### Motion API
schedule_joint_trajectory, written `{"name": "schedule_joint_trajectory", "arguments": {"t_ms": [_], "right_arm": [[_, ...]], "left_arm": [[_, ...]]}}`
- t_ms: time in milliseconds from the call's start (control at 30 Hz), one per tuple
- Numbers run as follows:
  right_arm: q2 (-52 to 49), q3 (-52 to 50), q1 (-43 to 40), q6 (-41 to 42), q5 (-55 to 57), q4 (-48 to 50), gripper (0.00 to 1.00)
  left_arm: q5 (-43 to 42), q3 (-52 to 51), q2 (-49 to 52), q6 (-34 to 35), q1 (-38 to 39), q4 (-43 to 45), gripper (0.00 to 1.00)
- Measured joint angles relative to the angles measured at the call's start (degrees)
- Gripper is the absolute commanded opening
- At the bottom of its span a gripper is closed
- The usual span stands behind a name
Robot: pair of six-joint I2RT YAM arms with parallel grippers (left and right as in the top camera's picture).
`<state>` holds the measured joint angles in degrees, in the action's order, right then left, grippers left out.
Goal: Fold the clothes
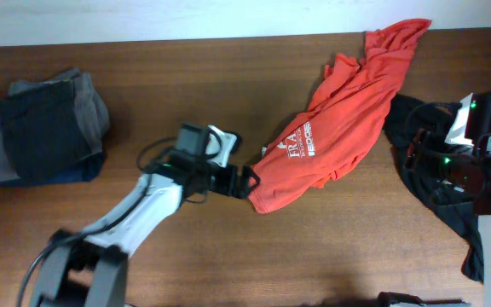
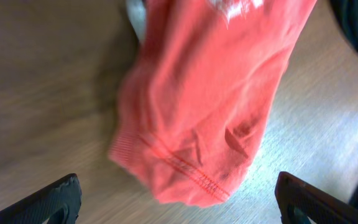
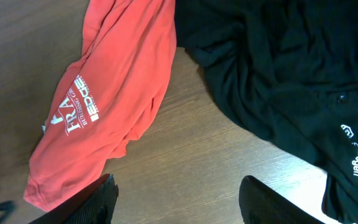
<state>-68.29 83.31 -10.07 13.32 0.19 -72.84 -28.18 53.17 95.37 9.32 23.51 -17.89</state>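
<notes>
The orange-red T-shirt (image 1: 339,119) with white lettering lies crumpled in a long diagonal from the table's far right edge down to the middle. Its lower hem end (image 2: 191,118) lies just ahead of my left gripper (image 1: 244,182), which is open and empty, fingers wide either side of the hem (image 2: 179,202). The black shirt (image 1: 437,188) with small white marks lies at the right, partly under my right arm; it fills the upper right of the right wrist view (image 3: 291,68). My right gripper (image 3: 176,202) is open and empty over bare wood between the two shirts.
A pile of folded dark grey and blue clothes (image 1: 41,128) sits at the table's left. The table's far edge (image 1: 186,38) runs along the top; the T-shirt's upper end hangs past it.
</notes>
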Motion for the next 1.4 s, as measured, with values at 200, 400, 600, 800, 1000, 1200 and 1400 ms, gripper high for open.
{"name": "schedule_joint_trajectory", "arguments": {"t_ms": [200,400,600,800,1000,1200,1400], "right_arm": [[0.0,0.0,0.0,0.0,0.0,0.0,0.68],[0.0,0.0,0.0,0.0,0.0,0.0,0.68],[0.0,0.0,0.0,0.0,0.0,0.0,0.68],[-0.8,0.0,0.0,-0.3,0.0,0.0,0.68],[-2.0,0.0,0.0,-0.3,0.0,0.0,0.68],[-2.1,0.0,0.0,-0.4,0.0,-0.1,0.68],[-2.1,0.0,0.0,-0.5,0.0,-0.5,0.68]], "left_arm": [[-0.6,0.0,6.8,6.1,3.7,2.9,0.58],[-1.0,0.0,7.6,8.2,5.3,5.0,0.01],[-2.6,0.2,6.5,8.8,4.4,0.3,0.00],[-3.3,0.6,-11.6,8.7,-4.3,-12.5,0.00],[2.5,2.0,-32.9,8.9,-14.4,-14.8,0.00],[18.9,2.0,-36.6,8.9,-19.3,-10.8,0.01],[27.6,2.0,-23.2,8.9,-22.1,0.0,0.01]]}}
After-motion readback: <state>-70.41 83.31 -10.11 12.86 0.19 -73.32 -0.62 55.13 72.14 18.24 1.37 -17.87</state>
